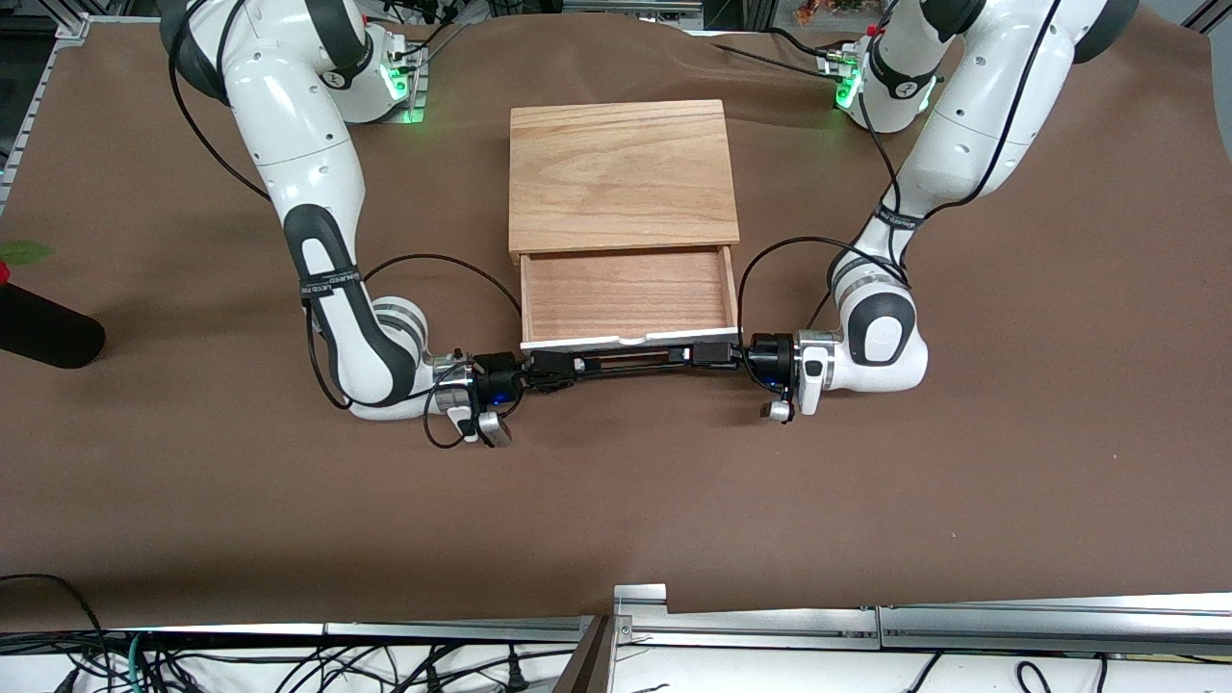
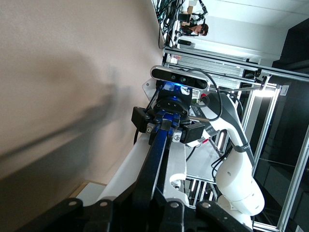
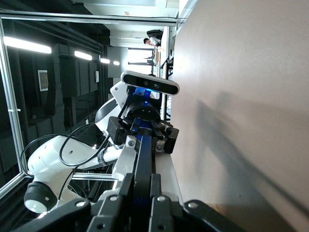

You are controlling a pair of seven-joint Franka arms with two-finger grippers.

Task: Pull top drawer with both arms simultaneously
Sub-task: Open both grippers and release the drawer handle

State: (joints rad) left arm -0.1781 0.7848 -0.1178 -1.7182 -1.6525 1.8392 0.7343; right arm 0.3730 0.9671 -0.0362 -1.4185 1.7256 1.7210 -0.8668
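Drawer (image 1: 626, 294) stands pulled out of cabinet (image 1: 621, 173), toward the front camera. Left gripper (image 1: 695, 354) and right gripper (image 1: 568, 366) clamp handle (image 1: 630, 359) at its ends, so the pull stays even.

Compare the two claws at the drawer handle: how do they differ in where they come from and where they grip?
The right claw reaches in from the right arm's end of the table and grips that end of the black bar handle; the left claw comes from the left arm's end and grips the handle's other end. The right claw sits slightly lower in the front view. Both are shut on the handle, lie level and point at each other, with the top drawer pulled open.
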